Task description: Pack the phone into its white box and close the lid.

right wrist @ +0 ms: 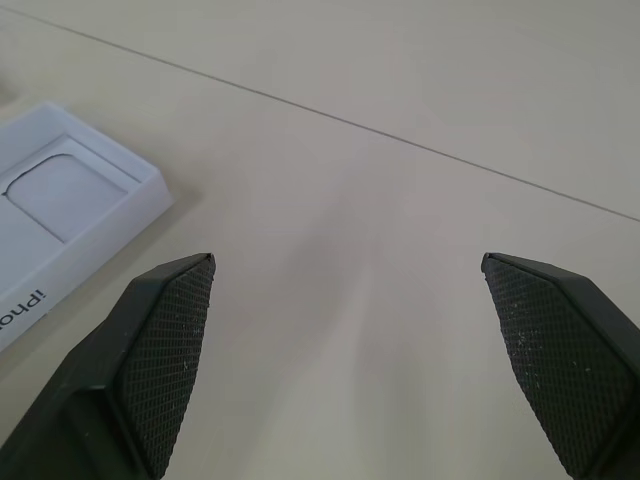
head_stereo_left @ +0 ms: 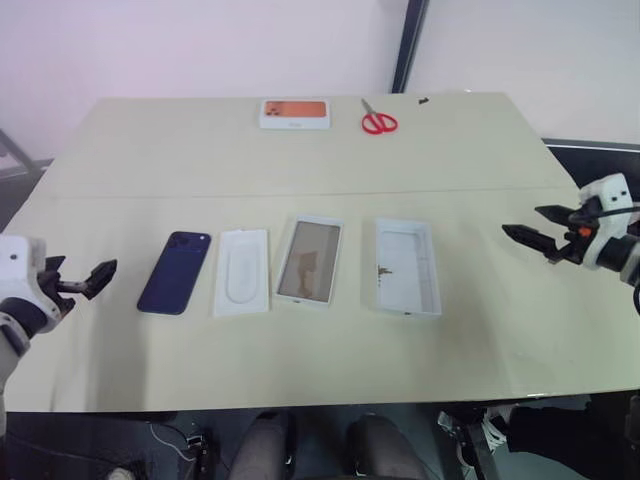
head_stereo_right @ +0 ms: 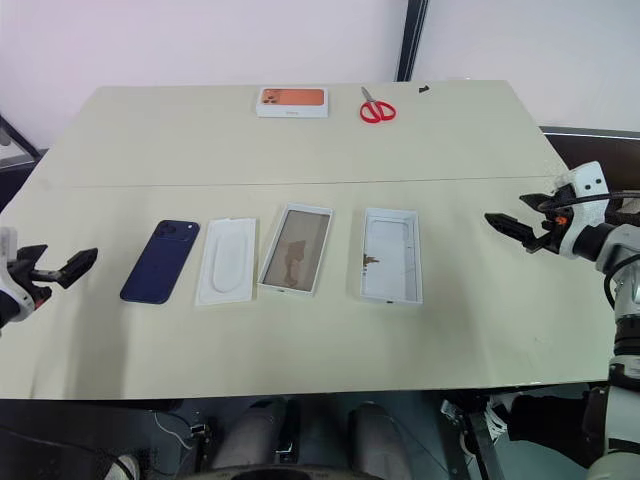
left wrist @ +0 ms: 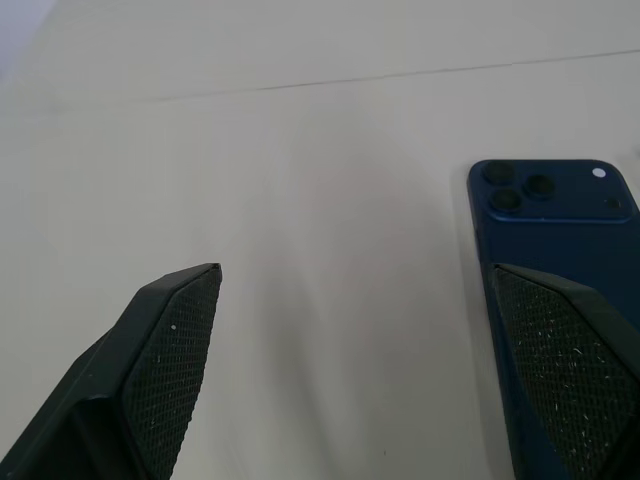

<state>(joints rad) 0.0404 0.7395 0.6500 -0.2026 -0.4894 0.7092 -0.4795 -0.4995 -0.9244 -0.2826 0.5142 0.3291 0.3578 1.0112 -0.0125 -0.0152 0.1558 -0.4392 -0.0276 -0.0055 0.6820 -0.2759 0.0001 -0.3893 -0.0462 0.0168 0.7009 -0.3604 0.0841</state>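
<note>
The dark navy phone lies back up on the table, left of centre, its camera cluster at the far end. To its right lie a flat white insert, then the white box with its tan floor, then the lid, plain white inside and facing up. My left gripper hovers open just left of the phone; in the left wrist view the phone lies beside one finger of the left gripper. My right gripper hangs open to the right of the lid, apart from it, and the lid's corner shows past its fingers.
A white box with orange print and red-handled scissors lie at the far edge of the beige table. A seam runs across the tabletop behind the row of parts. A dark post stands against the wall beyond the table.
</note>
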